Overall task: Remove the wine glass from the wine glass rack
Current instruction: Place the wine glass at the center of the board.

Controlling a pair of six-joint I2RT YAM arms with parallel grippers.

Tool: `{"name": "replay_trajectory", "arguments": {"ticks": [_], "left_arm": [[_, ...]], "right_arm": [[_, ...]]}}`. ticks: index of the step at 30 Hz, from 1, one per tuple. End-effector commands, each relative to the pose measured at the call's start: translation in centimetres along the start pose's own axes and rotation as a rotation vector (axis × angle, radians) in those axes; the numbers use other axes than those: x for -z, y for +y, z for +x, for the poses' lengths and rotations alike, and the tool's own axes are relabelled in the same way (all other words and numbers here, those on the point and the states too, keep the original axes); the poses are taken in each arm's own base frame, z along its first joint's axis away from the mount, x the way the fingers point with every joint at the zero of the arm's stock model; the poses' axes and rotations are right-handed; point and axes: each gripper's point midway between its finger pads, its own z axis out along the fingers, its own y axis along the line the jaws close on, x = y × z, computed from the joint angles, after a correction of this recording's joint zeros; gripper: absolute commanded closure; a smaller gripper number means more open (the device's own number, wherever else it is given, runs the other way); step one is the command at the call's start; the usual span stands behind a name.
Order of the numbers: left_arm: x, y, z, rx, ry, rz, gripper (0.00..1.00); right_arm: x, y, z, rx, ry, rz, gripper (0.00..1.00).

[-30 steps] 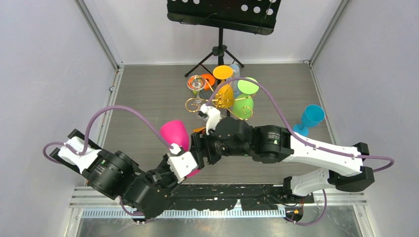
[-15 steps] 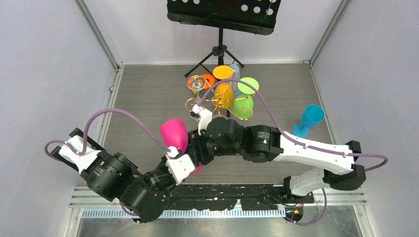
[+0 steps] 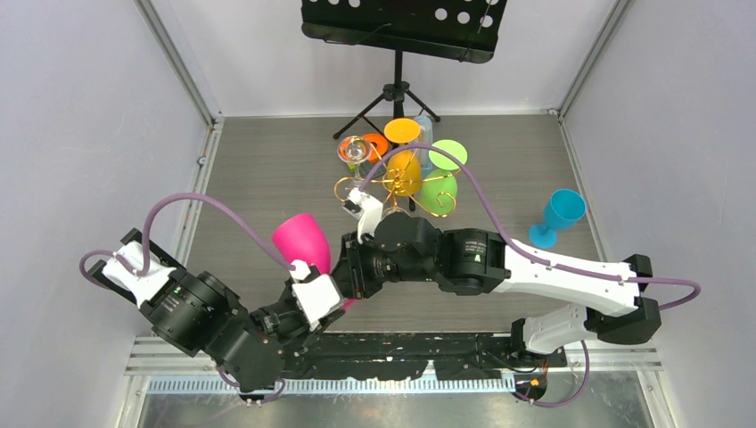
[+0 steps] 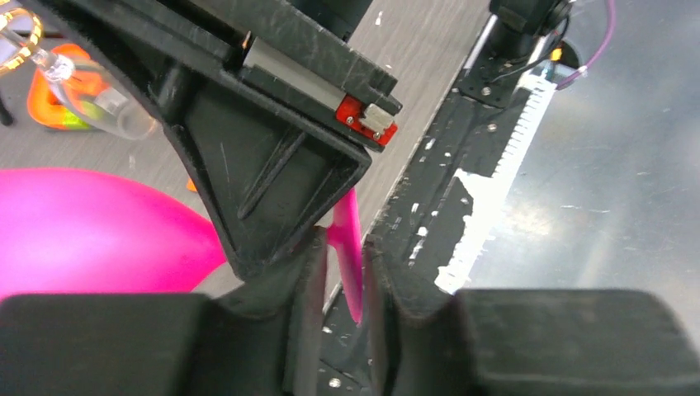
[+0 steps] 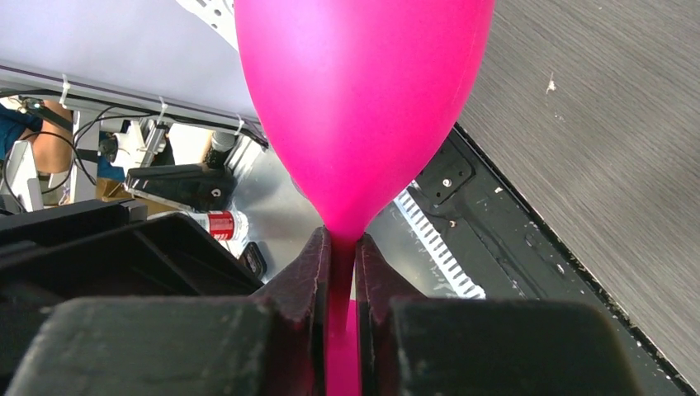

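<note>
- Right gripper (image 5: 340, 243) has now clamped the stem of the pink wine glass (image 3: 303, 239), at 8 o'clock from the wine glass rack (image 3: 390, 185).
- Left gripper (image 4: 342, 247) has loosened, jaws slightly apart around the glass's foot.

Left arm (image 3: 192, 312) and right arm (image 3: 553, 272): white shells, round black joint housings; purple cable (image 3: 192, 197) loops along each; right gripper (image 5: 340, 239): matte black fingers (image 5: 301, 280), edges scuffed.
</note>
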Motion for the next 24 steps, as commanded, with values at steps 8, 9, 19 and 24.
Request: {"name": "replay_trajectory", "arguments": {"ticks": [8,9,19,24], "left_arm": [[-0.1,-0.9,-1.8,0.079,-0.106,0.084,0.32],[-0.1,-0.9,-2.0,0.084,-0.112,0.088,0.31],[-0.1,-0.9,-3.9,0.204,-0.208,0.221,0.22],[-0.7,-0.7,-4.5,0.222,-0.208,0.223,0.19]], "right_arm": [[4.0,0.5,-1.8,0.067,-0.11,-0.045,0.94],[4.1,0.1,-1.7,0.073,-0.111,-0.032,0.94],[9.5,-2.0,-3.8,0.182,-0.277,0.005,0.94],[12.1,-2.5,-5.0,0.252,-0.344,0.019,0.94]]}}
